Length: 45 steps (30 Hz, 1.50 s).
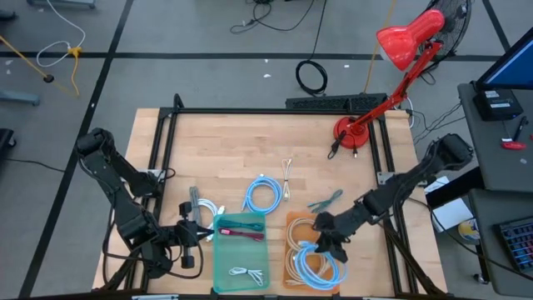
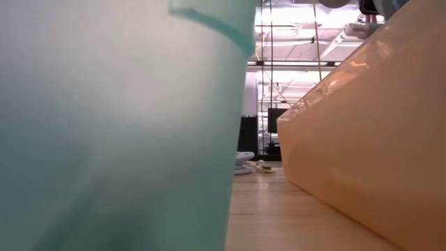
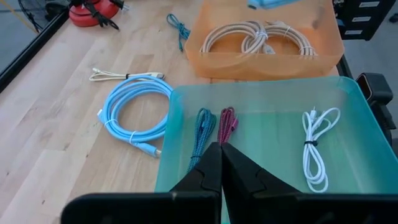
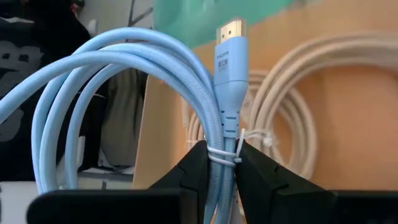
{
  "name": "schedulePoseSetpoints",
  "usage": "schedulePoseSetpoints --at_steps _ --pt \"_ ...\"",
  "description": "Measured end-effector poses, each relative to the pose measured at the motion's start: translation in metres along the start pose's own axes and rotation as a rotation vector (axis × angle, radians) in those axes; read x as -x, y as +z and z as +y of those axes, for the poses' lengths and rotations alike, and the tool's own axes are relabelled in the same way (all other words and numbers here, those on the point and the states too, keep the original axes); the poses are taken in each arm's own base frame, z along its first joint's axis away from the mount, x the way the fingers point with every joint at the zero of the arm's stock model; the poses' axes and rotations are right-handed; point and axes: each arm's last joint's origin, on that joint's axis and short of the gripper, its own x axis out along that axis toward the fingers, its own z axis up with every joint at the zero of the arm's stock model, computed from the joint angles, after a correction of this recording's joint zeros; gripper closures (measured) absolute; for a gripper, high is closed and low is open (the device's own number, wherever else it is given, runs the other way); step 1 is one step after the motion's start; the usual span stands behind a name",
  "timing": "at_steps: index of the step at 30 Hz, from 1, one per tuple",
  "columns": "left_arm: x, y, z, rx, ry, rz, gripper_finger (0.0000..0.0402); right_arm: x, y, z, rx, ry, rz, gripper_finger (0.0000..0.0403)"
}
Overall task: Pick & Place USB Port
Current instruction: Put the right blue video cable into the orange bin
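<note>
One coiled light-blue cable (image 4: pixel 124 93) is pinched in the right gripper (image 4: pixel 222 163) above the orange plastic bin (image 1: pixel 293 223), lower right of the high view; lower first, then release. Left gripper (image 3: pixel 221 163), pressed together, waits over the teal tray (image 3: pixel 348 99).

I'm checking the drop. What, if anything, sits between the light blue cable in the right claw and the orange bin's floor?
The right claw grips the light blue cable over the orange bin. Coiled beige cables already lie on the bin floor beneath it; nothing else visible blocks the drop.
</note>
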Motion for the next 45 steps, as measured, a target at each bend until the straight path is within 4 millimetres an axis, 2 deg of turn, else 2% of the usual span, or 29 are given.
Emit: schedulePoseSetpoints --at_steps 5,10,14,18,21,23,28,32,38,45 --pt "0.000 0.000 0.000 -0.001 0.001 0.000 0.0399 -0.009 -0.008 0.007 -0.020 0.024 -0.009 0.0346" --pt "0.000 0.000 0.000 -0.002 0.001 0.000 0.0399 -0.007 0.001 0.034 0.106 0.035 -0.101 0.0346" --pt "0.000 0.000 0.000 0.000 0.001 0.000 0.0399 0.001 0.008 0.053 0.172 -0.110 -0.114 0.0346" --pt "0.000 0.000 0.000 0.000 0.001 0.000 0.0399 0.005 0.011 0.063 0.151 -0.271 -0.077 0.0346" --pt "0.000 0.000 0.000 0.004 0.001 0.000 0.0399 -0.002 0.013 0.071 0.133 -0.336 -0.024 0.0346" --pt "0.000 0.000 0.000 0.004 0.001 0.000 0.0399 -0.013 0.015 0.076 0.123 -0.347 0.025 0.0346" --pt "0.000 0.000 0.000 0.005 0.001 0.000 0.0399 -0.042 0.013 0.080 0.115 -0.407 0.200 0.0346" --pt "0.000 0.000 0.000 0.007 0.001 0.000 0.0399 -0.054 0.013 0.079 0.114 -0.484 0.257 0.0346" --pt "0.000 0.000 0.000 0.014 0.000 0.000 0.0399 -0.056 0.018 0.078 0.164 -0.523 0.190 0.0346" --pt "0.000 0.000 0.000 0.014 0.000 0.000 0.0399 -0.053 0.017 0.072 0.162 -0.577 0.233 0.0346"
